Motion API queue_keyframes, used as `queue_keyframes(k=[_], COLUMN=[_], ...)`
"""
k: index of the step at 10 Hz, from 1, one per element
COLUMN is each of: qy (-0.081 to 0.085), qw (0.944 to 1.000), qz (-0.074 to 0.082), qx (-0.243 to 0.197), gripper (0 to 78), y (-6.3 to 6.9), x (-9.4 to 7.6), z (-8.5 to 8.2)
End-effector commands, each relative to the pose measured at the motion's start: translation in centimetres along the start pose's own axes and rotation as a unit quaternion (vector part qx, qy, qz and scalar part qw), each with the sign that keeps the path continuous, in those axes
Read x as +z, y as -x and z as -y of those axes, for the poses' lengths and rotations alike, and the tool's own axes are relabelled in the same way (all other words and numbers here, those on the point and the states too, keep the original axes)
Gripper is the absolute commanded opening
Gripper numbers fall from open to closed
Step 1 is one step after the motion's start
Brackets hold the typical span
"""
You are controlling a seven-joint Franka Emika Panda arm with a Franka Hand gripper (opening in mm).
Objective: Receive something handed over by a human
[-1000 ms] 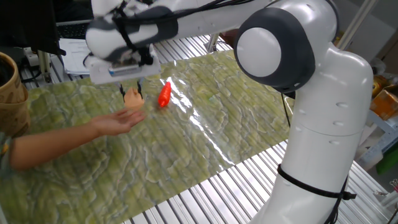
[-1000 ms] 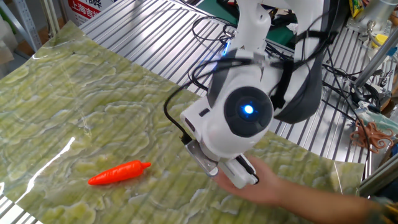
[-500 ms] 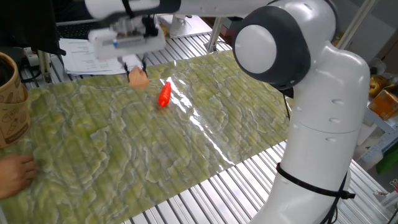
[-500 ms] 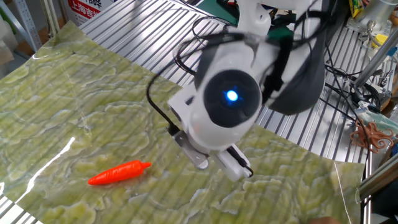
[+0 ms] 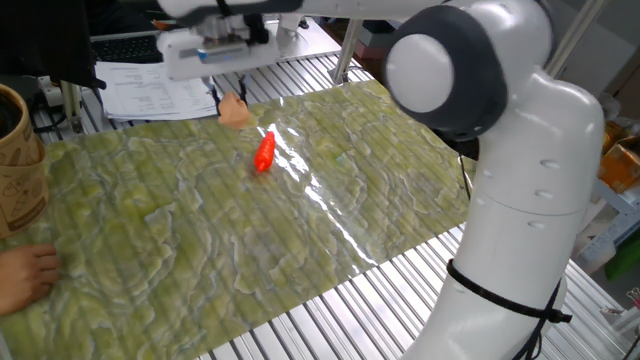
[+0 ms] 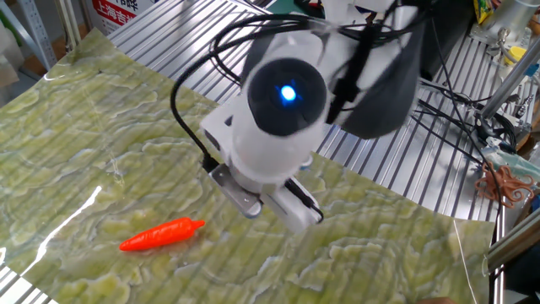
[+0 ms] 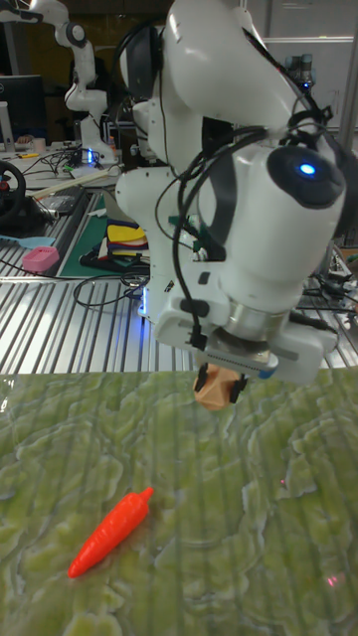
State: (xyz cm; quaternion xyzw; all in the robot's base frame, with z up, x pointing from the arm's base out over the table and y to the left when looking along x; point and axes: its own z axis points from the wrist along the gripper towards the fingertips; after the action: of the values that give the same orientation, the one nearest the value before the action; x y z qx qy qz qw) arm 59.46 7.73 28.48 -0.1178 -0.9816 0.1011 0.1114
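Note:
A small peach-orange faceted lump (image 5: 235,112) (image 7: 215,390) hangs above the far edge of the green mat, held between the fingers of my gripper (image 5: 229,98) (image 7: 221,381), which is shut on it. In one other fixed view the lump is hidden behind the wrist body (image 6: 266,143). The human's hand (image 5: 22,278) rests at the near left edge of the mat, far from the gripper, empty and partly out of frame.
A glossy red-orange chili-shaped item (image 5: 264,152) (image 6: 160,235) (image 7: 107,532) lies on the green mat (image 5: 250,230). A printed brown paper tub stands at the far left. Papers (image 5: 150,95) lie behind the mat on the slatted metal table (image 5: 330,320).
My gripper has risen and moved back and to the right with the peach-orange lump. The human's hand has withdrawn from under the gripper to the near left edge.

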Motion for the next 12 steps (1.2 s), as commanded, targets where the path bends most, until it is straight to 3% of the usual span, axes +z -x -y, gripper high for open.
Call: queue_keyframes(k=[1, 3, 4, 6, 8, 11, 12], qy=[0.026, 0.054, 0.083, 0.114, 0.113, 0.093, 0.093], qw=[0.9924, 0.9882, 0.9853, 0.9809, 0.9803, 0.9813, 0.9813], qz=[0.079, 0.089, 0.086, 0.083, 0.085, 0.1, 0.1], qx=[-0.09, -0.113, -0.122, -0.134, -0.138, -0.136, -0.136], gripper=[1.1, 1.1, 1.1, 1.1, 1.1, 1.1, 1.1], y=[1.4, 1.7, 2.1, 3.1, 3.9, 4.6, 4.6], x=[2.3, 2.1, 1.8, 1.2, 1.2, 2.3, 2.3], z=[2.1, 2.3, 2.5, 3.1, 3.1, 2.1, 2.1])
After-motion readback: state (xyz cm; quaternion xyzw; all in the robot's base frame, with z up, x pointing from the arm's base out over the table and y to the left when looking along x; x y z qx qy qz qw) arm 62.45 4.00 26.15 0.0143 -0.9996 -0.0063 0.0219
